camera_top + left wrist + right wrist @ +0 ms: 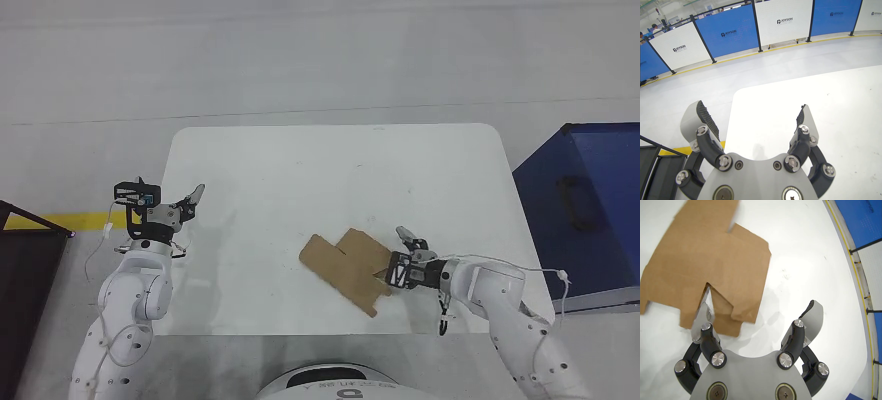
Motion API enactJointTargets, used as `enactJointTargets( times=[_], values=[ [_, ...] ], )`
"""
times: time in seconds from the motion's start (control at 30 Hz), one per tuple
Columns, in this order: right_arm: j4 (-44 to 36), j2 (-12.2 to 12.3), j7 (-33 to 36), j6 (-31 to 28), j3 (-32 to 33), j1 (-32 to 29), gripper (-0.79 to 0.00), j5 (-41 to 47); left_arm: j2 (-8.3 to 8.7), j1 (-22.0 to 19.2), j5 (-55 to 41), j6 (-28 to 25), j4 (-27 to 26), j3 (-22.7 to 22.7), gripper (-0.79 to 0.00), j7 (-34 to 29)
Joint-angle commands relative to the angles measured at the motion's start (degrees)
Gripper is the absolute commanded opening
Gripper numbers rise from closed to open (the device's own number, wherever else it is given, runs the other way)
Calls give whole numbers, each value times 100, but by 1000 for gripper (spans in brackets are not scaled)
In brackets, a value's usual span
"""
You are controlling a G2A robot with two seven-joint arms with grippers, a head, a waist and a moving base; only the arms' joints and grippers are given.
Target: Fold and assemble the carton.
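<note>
A flattened brown carton [345,268] lies on the white table [300,170], near its front edge and right of the middle. My right gripper [398,256] is at the carton's right side and stands open. In the right wrist view one finger [703,311] sits in the notch between two flaps of the carton [706,262], touching the cardboard edge, and the other finger [814,313] is over bare table. My left gripper [192,200] is over the table's left edge, far from the carton. It is open with nothing between its fingers [751,104].
A dark blue bin [585,200] stands off the table's right side. A black frame [25,260] sits on the floor at the left, next to a yellow floor line. The back and middle of the table are bare white surface.
</note>
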Motion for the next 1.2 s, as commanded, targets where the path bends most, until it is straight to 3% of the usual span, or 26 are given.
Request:
enactJointTargets(
  times=[0.0,0.43,0.5,0.6,0.93,1.17],
  values=[
    [-159,9,-50,-12,-25,-81,0,33,0,0,0,0,0,0,0,0],
    [-400,67,-263,756,-162,-349,0,-490,0,0,0,0,0,0,0,0],
    [-443,89,-374,800,-95,-428,-135,-537,0,0,0,0,0,0,0,0],
    [-565,126,-455,900,1,-558,-252,-753,0,0,0,0,0,0,0,0],
    [-862,227,-502,1375,-64,-1004,-286,-1985,0,0,0,0,0,0,0,0],
    [-951,269,-557,1432,-108,-1136,-311,-2292,0,0,0,0,0,0,0,0]
  ],
)
